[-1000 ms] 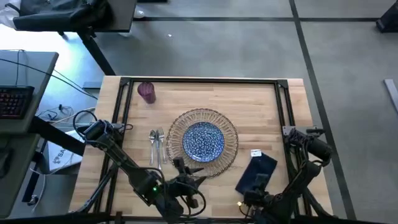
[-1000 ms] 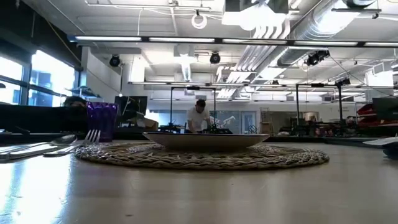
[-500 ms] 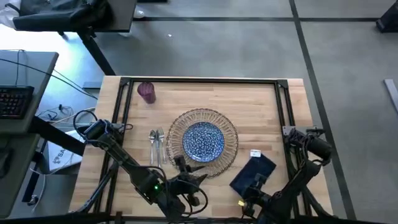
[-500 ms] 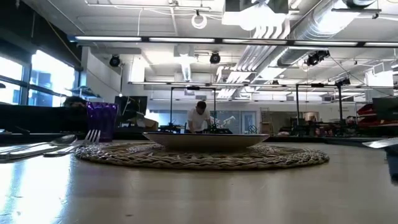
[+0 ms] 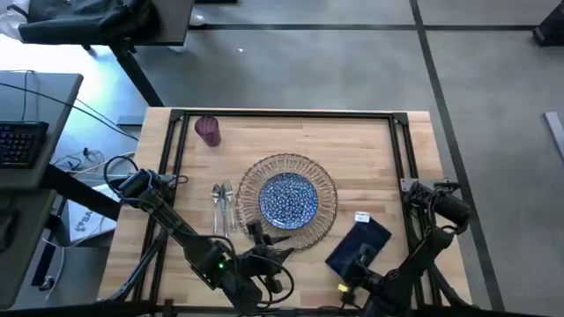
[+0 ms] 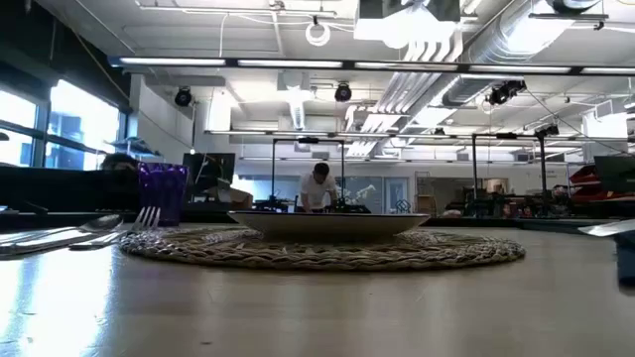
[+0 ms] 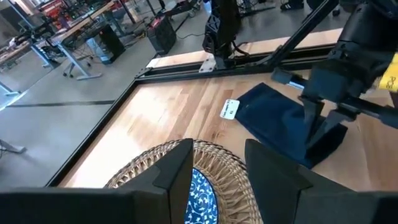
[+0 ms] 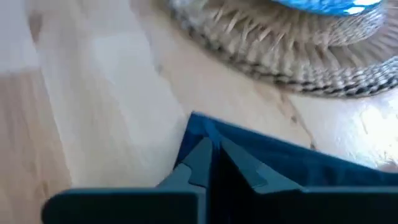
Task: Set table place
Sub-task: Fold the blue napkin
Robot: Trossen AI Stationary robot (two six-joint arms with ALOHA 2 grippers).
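Navy cloth napkin (image 5: 359, 245), pinched at its near corner in our right claw (image 5: 356, 262), lies right of the woven wicker charger (image 5: 328, 211).

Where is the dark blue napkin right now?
In the high view the navy napkin lies on the table's right side, just right of the wicker charger. The right gripper is pinching its near edge.
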